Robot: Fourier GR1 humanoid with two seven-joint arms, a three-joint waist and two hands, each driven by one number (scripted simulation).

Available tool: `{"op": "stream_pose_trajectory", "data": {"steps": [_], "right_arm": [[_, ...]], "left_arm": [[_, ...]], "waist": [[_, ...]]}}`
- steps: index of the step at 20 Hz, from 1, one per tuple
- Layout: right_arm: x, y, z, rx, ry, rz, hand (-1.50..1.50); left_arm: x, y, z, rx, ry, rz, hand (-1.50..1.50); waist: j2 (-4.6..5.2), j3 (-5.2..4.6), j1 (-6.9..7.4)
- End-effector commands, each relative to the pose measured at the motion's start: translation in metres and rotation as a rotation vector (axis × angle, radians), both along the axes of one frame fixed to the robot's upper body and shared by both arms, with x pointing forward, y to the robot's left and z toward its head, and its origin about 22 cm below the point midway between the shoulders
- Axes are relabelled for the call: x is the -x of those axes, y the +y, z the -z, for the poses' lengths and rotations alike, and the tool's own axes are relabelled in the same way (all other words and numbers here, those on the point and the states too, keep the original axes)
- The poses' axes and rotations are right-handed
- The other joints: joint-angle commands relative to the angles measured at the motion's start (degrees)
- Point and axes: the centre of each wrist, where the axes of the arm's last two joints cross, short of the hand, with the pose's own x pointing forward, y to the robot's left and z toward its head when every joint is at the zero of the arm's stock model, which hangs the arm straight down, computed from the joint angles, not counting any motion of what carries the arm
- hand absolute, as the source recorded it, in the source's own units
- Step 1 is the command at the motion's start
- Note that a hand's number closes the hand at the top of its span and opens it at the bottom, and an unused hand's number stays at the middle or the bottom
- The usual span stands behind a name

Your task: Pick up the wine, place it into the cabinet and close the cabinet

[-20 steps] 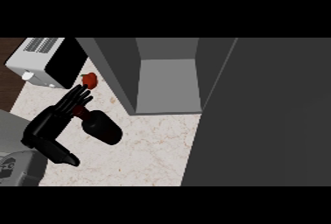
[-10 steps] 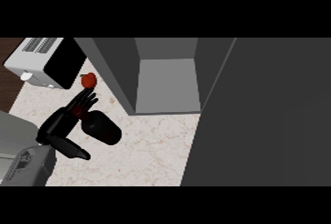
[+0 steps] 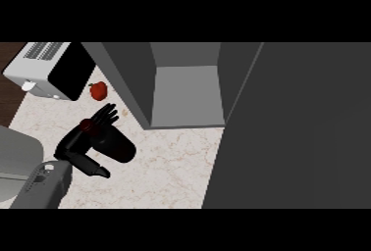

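Observation:
The wine (image 3: 116,145) is a dark bottle standing on the speckled counter (image 3: 167,166), its reddish neck pointing up-left beside my fingers. My left hand (image 3: 78,144) lies against the bottle's left side. Its fingers (image 3: 106,114) are stretched straight past the neck and the thumb (image 3: 94,169) sticks out below, so the hand is open. The cabinet (image 3: 185,90) stands open just right of the bottle, its grey inside bare. Its dark door (image 3: 297,127) swings out and fills the right side. My right hand is out of view.
A white toaster (image 3: 49,68) stands at the back left, with a small red fruit (image 3: 98,89) beside it on the counter. A grey rounded object (image 3: 16,157) sits at the left edge, beside my forearm.
My left forearm has moved to the right, toward the bottle, and its fingers have straightened out. The bottle has stayed where it stood.

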Motion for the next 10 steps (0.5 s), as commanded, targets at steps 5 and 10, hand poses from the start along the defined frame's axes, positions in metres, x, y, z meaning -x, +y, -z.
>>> {"op": "stream_pose_trajectory", "data": {"steps": [5, 10], "right_arm": [[0.033, -0.017, -0.015, -0.026, -0.100, 0.040, -1.50], [0.029, -0.020, -0.021, -0.007, -0.099, 0.042, -1.50]], "left_arm": [[0.004, -0.020, 0.022, 0.106, 0.024, 0.084, -1.50], [0.009, 0.008, 0.021, 0.091, 0.022, 0.100, -1.50]], "waist": [[-0.10, 0.02, -0.04], [0.05, -0.06, -0.11]]}}
